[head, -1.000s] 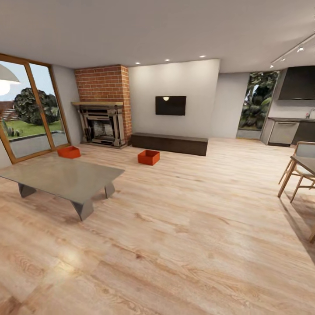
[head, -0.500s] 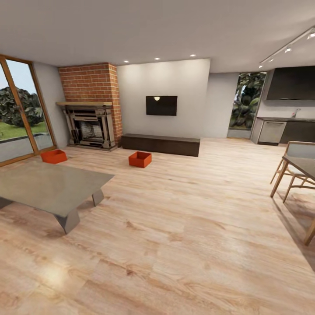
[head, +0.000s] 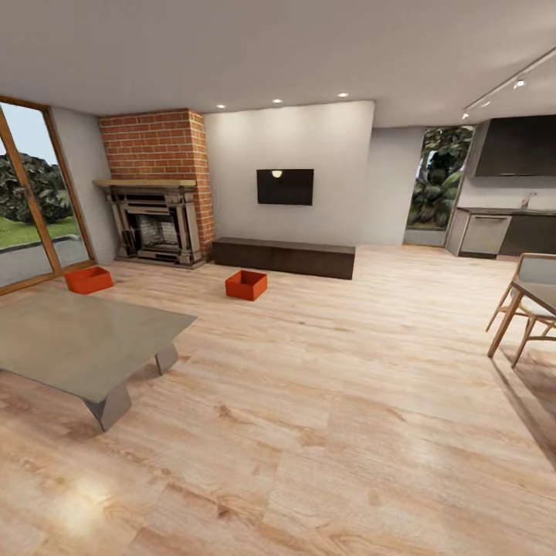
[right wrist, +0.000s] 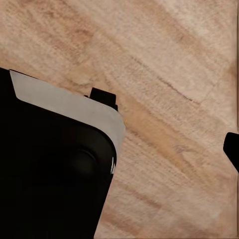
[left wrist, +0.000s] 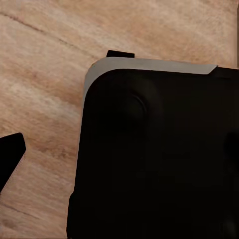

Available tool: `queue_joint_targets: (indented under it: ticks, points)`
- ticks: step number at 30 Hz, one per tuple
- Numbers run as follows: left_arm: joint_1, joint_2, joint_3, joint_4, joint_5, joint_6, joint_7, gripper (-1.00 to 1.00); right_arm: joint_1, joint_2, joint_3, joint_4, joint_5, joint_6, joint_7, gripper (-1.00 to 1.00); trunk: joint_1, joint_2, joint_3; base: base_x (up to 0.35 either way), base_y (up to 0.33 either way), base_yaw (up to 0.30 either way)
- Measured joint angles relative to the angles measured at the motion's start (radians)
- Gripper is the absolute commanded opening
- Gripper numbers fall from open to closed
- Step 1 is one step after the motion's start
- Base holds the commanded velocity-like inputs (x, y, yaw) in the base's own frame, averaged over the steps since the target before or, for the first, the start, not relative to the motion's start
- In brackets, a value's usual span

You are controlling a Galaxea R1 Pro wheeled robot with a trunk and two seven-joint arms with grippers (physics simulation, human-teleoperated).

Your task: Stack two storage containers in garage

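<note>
A: Nearest the camera, bare plank floor (head: 324, 432) across the bottom of the frame, and the grey low table (head: 73, 340) at lower left.

B: And the grippers?

A: Both wrist cameras look down at wood planks past a dark body of the robot. A dark tip pokes in at the edge of each view, but I cannot tell whether either pair of fingers is apart or together. Nothing seems to be held.

B: So where are the 2 bins?

A: Both on the wood floor, mid-frame left. One bin (head: 246, 284) sits left of center, just in front of the dark bench (head: 284, 257). The other bin (head: 88, 279) is at the left edge, beyond the table, near the fireplace (head: 154, 224) and glass door (head: 31, 193).

B: Which step is this?

A: I'd call it the approach: still in the living room, nothing picked up yet, garage not reached.

B: Next?

A: Likely drive forward, keeping right of the table, to the center bin, stop close, then lower an arm to its rim. The chairs (head: 525, 309) at right are well clear.
</note>
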Motion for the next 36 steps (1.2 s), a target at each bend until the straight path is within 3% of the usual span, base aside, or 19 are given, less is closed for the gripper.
queue_joint_targets:
  ticks: [36]
  points:
    - [0.000, -0.001, 0.003, 0.001, 0.003, 0.013, 0.001, 1.00, 0.000, 0.001, 0.000, 0.000, 0.001, -0.001, 0.000, 1.00, 0.000, 0.000, 0.000, 0.323, 0.000, 0.000]
